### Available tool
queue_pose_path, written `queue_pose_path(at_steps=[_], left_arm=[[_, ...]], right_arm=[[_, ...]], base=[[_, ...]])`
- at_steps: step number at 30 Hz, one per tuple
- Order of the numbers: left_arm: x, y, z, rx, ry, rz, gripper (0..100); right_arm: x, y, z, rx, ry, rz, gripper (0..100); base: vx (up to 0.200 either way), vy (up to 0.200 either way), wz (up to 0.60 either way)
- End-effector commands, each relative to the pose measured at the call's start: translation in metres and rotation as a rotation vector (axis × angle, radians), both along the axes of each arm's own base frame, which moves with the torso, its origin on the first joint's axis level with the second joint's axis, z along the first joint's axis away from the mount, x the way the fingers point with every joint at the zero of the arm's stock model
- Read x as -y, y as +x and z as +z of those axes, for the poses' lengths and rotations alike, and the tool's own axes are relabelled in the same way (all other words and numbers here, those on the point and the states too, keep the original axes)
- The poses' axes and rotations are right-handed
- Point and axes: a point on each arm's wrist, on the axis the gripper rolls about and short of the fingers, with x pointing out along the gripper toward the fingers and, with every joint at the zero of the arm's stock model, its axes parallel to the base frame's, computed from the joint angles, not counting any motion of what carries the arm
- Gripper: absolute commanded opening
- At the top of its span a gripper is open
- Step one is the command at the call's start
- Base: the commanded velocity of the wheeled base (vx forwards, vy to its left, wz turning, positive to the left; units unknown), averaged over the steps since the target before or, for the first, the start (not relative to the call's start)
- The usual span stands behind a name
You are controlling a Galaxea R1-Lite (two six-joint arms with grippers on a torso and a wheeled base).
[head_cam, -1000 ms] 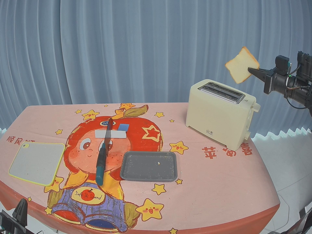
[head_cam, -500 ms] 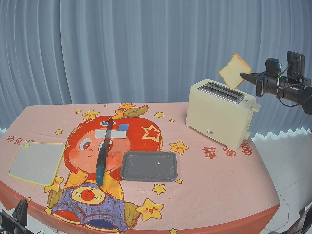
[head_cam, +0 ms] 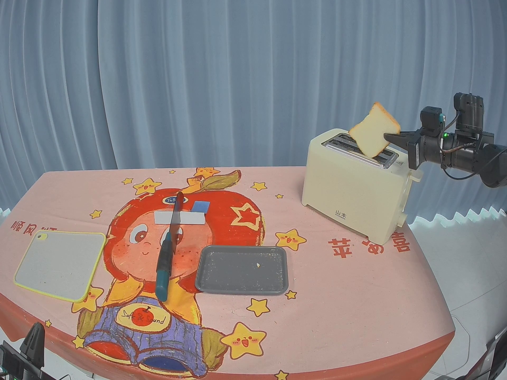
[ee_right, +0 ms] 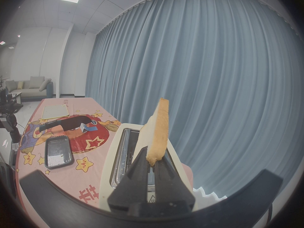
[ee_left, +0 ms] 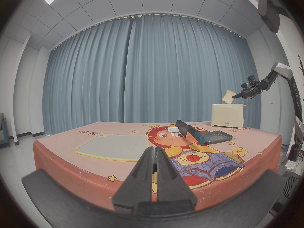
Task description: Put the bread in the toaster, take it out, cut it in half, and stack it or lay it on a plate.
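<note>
The right tool (head_cam: 393,135) is clamped on one corner of the slice of bread (head_cam: 372,135). It holds the slice on edge and tilted just above the toaster (head_cam: 354,186), with the lower corner close over the slots (head_cam: 359,150). Whether the slice touches the metal cannot be told. It looks pale, so this is probably the first step: the bread is not yet down in a slot. Toasting, lifting out, cutting and plating all remain. The grey tray (head_cam: 232,270) lies bare on the surface (head_cam: 343,302), apart from the toaster toward the robot's left. The knife (head_cam: 168,249) lies just left of the tray. The cutting board (head_cam: 60,264) lies farthest from the toaster. The left tool (ee_left: 154,171) sits low at the surface's front edge, well apart from the toaster, its fingers pressed together on nothing.
</note>
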Motion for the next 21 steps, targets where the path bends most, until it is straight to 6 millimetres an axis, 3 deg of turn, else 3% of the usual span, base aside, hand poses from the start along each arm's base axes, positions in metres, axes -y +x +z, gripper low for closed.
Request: queue_pose_path(at_steps=[1,21], left_arm=[[0.0,0.0001,-0.0052,0.0,0.001,0.0,0],[0.0,0.0001,-0.0052,0.0,-0.001,0.0,0]], right_arm=[[-0.0003,-0.0001,-0.0018,-0.005,0.0,0.001,0],[-0.001,-0.0024,-0.0094,-0.024,-0.017,-0.002,0]], base=[[0.0,0.0,0.0],[0.0,0.0,0.0]])
